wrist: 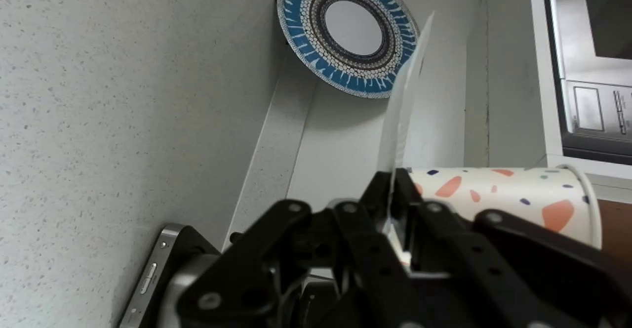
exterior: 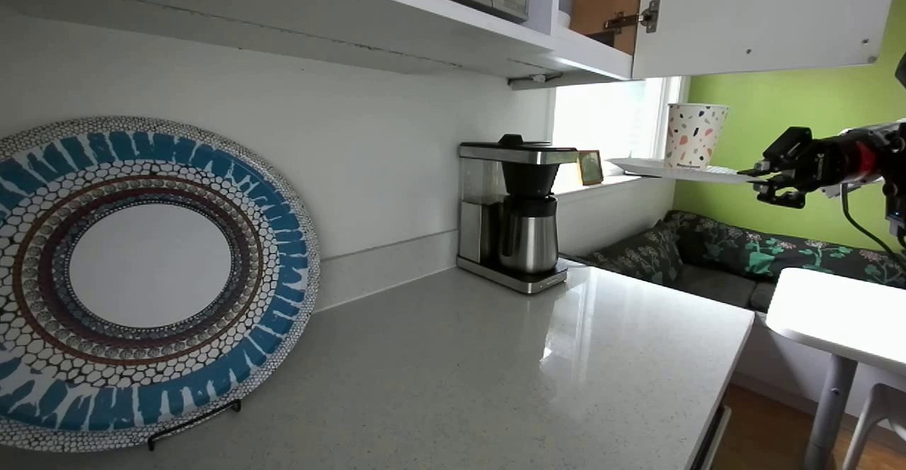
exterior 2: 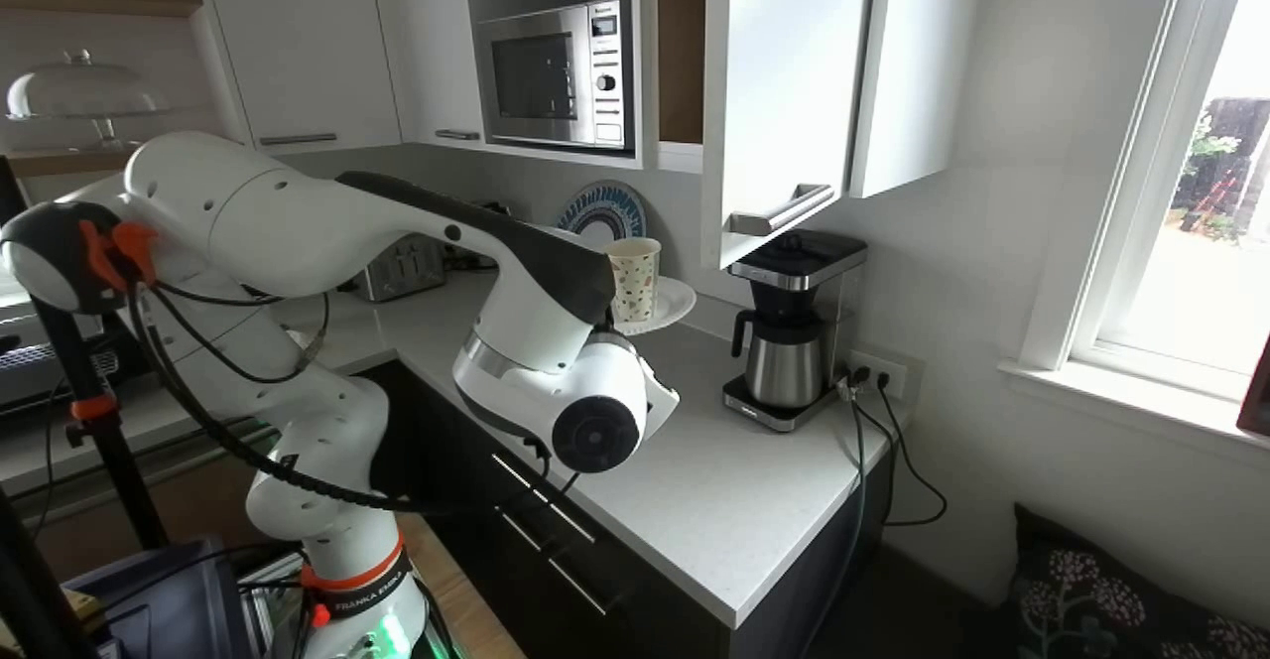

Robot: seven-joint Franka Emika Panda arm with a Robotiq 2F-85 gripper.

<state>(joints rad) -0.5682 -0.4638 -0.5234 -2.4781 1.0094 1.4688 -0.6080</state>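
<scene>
your pincer (exterior: 753, 176), at three o'clock in an exterior view, is narrowed onto the rim of a white plate (exterior: 640, 166); the plate reaches from it toward nine o'clock and is held in the air, about level, apart from the worktop (exterior: 460, 385). upon the plate stands a paper cup (exterior: 695, 136), upright, pale with scattered coloured flecks, at ten o'clock from the pincer and near its tips. the wrist view, rolled so that you see the cup on its side, gives the grip in closer detail: the plate is edge-on between the two dark fingers (wrist: 374, 189) and rises toward twelve o'clock, while the cup appears just beside them at three. in an exterior view, a steel-and-black coffee maker (exterior: 520, 207) stands on the worktop at nine o'clock from your pincer; farther out in the same direction, a large disc (exterior: 152, 265) banded in blue, white and brown stands beside the wall (exterior: 396, 144). at twelve o'clock, above the pincer, you have a swung-out cabinet door (exterior: 757, 17), and at six, below it, a dark sofa (exterior: 743, 243) with a floral pattern. in an exterior view your arm (exterior 2: 298, 222) hides the pincer, while the cup and part of the plate show beside it; from the cup, a microwave (exterior 2: 541, 78) sits at eleven o'clock, the coffee maker toward three, and a toaster (exterior 2: 402, 270) at nine, on the worktop.
</scene>
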